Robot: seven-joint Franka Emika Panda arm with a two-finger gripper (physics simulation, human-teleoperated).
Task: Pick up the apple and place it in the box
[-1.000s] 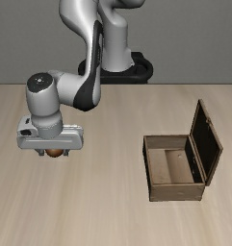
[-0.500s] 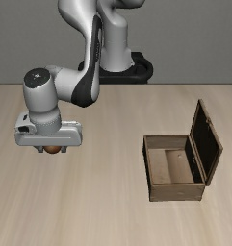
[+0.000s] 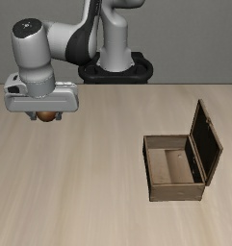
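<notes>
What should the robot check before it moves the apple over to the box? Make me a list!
1. Small brown-red apple gripped by the grey gripper: ok.
2. Dark wooden box has its lid up: ok.
3. Room inside the box for the apple: ok.
4. Apple above the box: not ok, it hangs far toward the exterior view's left.
5. Way across the tan table free of other things: ok.

A wooden table (image 3: 98, 183) meets a grey wall (image 3: 199, 38).
</notes>
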